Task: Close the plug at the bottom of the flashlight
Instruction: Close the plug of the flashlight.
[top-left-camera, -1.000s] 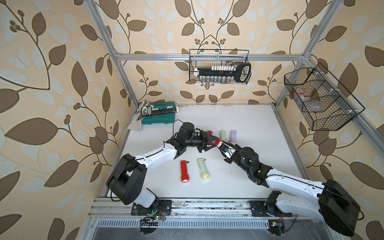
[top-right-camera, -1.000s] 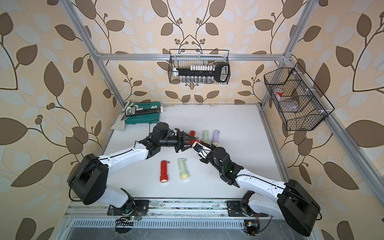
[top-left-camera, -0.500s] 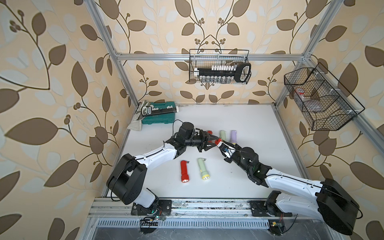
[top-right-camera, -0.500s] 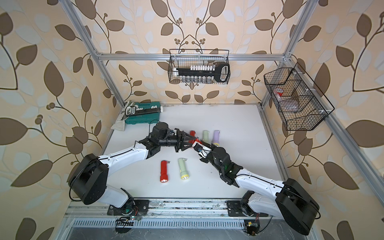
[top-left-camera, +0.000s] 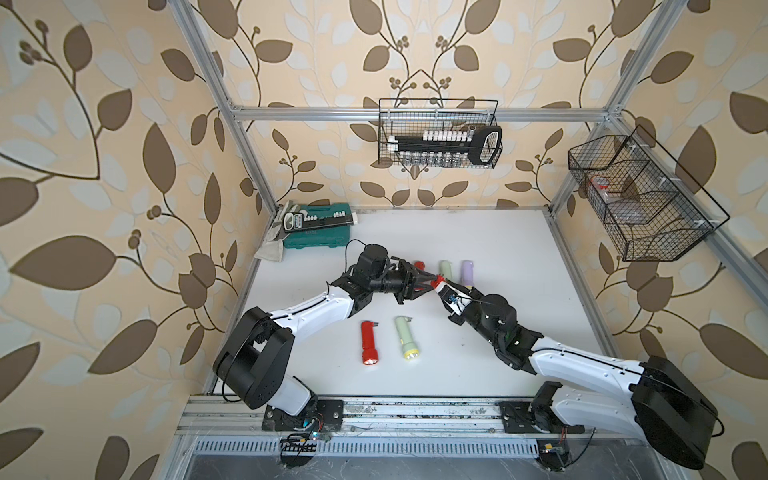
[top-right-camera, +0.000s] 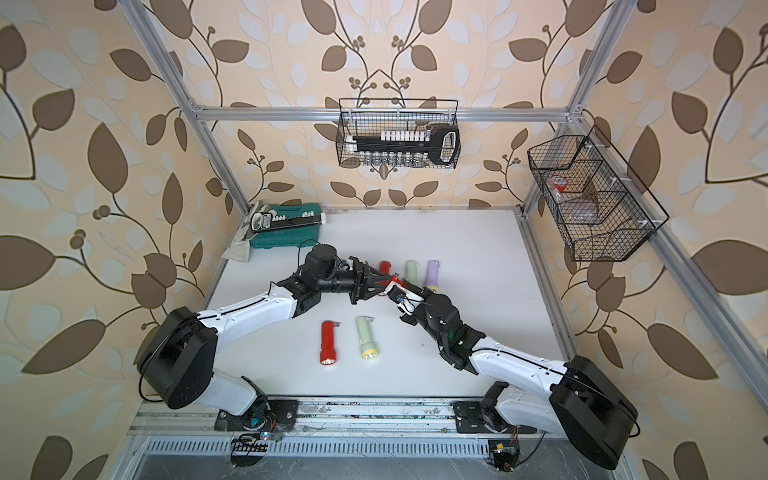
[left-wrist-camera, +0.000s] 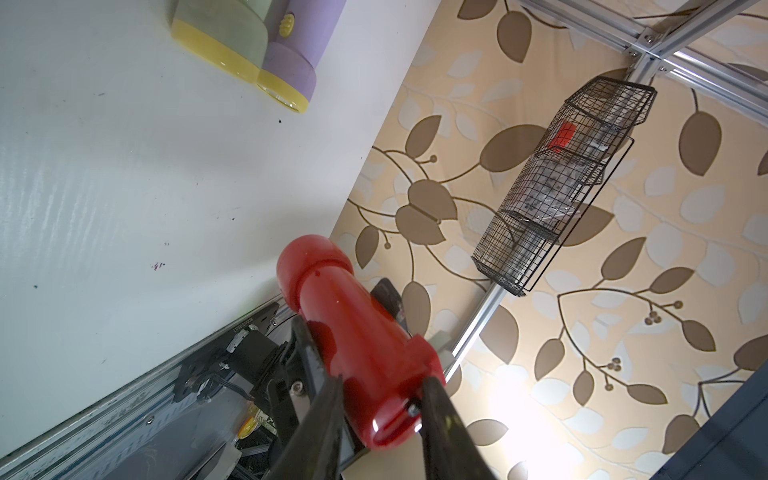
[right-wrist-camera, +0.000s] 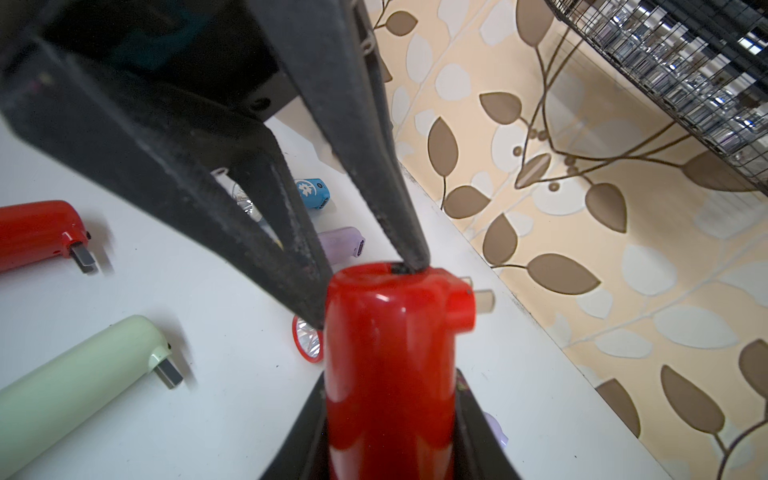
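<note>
A red flashlight hangs above the table's middle in both top views. My right gripper is shut on its body. Its bottom end points at my left gripper. That gripper's two black fingers press on this end from opposite sides, one tip on the end face and one on the side. The plug sticks out sideways from the bottom end, blurred. In the left wrist view it shows pale beyond a fingertip.
A red flashlight and a green one lie in front with their plugs folded out. Red, green and purple ones lie behind the grippers. A green toolbox sits back left. Wire baskets hang on the walls.
My left gripper's fingers have narrowed onto the flashlight's bottom end. Both arms and the held flashlight stay in about the same place.
</note>
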